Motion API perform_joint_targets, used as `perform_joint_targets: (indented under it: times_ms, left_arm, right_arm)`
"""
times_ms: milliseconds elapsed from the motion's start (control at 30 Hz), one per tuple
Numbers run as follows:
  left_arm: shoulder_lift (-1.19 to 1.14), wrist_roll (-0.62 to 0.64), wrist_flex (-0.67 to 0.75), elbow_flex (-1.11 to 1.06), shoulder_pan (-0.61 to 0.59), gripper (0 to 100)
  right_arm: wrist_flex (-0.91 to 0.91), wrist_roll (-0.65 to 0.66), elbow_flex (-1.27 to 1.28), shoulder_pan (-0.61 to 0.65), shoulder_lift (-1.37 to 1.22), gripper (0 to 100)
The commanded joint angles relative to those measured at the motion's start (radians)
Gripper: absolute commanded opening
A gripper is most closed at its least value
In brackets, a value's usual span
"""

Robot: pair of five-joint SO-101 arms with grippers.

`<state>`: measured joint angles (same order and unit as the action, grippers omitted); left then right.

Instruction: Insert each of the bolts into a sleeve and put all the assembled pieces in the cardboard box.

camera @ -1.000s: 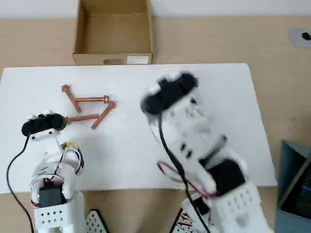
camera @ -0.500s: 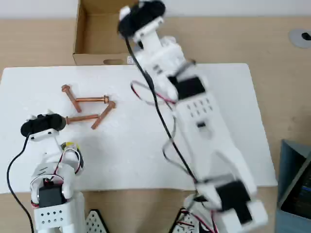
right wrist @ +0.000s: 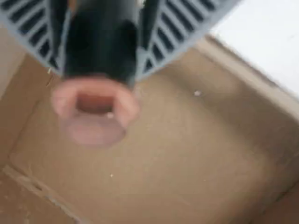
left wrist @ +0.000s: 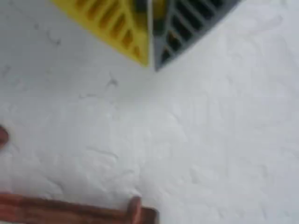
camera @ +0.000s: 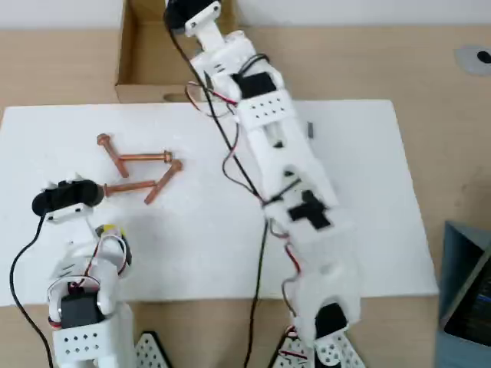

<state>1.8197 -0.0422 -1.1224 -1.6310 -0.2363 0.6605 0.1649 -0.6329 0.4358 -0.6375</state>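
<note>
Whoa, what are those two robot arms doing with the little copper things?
They're putting bolts into sleeves and boxing them up. The right gripper is over the cardboard box, holding a black sleeve with a copper bolt poking out of its end. It hasn't let go yet. The left gripper is shut, low over the white mat, next to four loose bolts that have no sleeves.

No text, number or sign legible in any view. Cardboard box (camera: 146,93) walls: plain brown, print not readable. White mat (camera: 199,253): surface blank.
</note>
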Motion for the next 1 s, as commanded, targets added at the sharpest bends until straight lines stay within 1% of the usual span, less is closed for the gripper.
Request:
perform_joint_targets:
  times_ms: [0,100,167,300,400,600,967]
  left_arm:
    - [0.004,-0.002,0.003,0.005,-0.008,0]
    - [0.004,-0.002,0.003,0.005,-0.008,0]
    - [0.004,-0.002,0.003,0.005,-0.008,0]
    - [0.004,-0.002,0.003,0.005,-0.008,0]
    - [0.004,-0.002,0.003,0.005,-0.008,0]
    - [0.004,-0.002,0.003,0.005,-0.005,0]
    - [0.004,-0.002,0.003,0.005,-0.005,0]
  right_arm:
    - [-0.026,0.054,-0.266,-0.015,-0.133,1.2]
    - [-0.023,0.110,-0.400,-0.015,-0.255,1.3]
    - [0.014,0.133,-0.478,-0.010,-0.317,2.4]
    - [0.117,0.137,-0.610,-0.008,-0.400,10.1]
    - [0.163,0.137,-0.684,-0.010,-0.440,10.7]
    - [0.206,0.138,-0.753,-0.012,-0.470,10.7]
    - [0.270,0.137,-0.759,-0.013,-0.469,10.9]
